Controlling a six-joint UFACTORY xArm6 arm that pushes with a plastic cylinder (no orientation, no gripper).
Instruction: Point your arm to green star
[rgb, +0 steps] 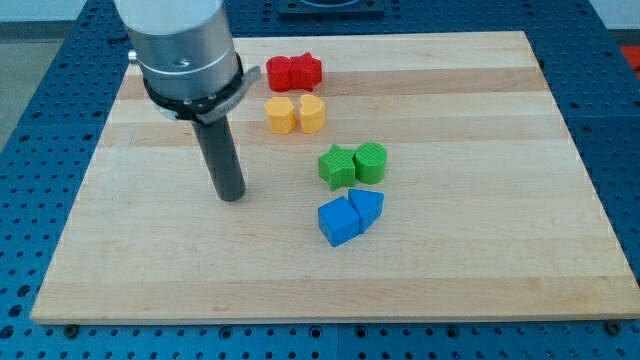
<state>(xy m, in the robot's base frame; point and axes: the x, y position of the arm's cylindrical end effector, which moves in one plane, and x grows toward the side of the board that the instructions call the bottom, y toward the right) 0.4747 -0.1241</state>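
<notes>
The green star (337, 166) lies near the board's middle, touching a green round block (370, 162) on its right. My tip (232, 195) stands on the board to the left of the green star, about a hand's width away and slightly lower in the view. It touches no block. The dark rod rises from the tip to the grey arm housing at the view's top left.
Two red blocks (293, 72) sit side by side near the view's top. Two yellow blocks (295, 114) lie below them. A blue cube (338, 221) and a blue triangle (367, 207) lie just below the green pair. The wooden board (500, 200) rests on a blue perforated table.
</notes>
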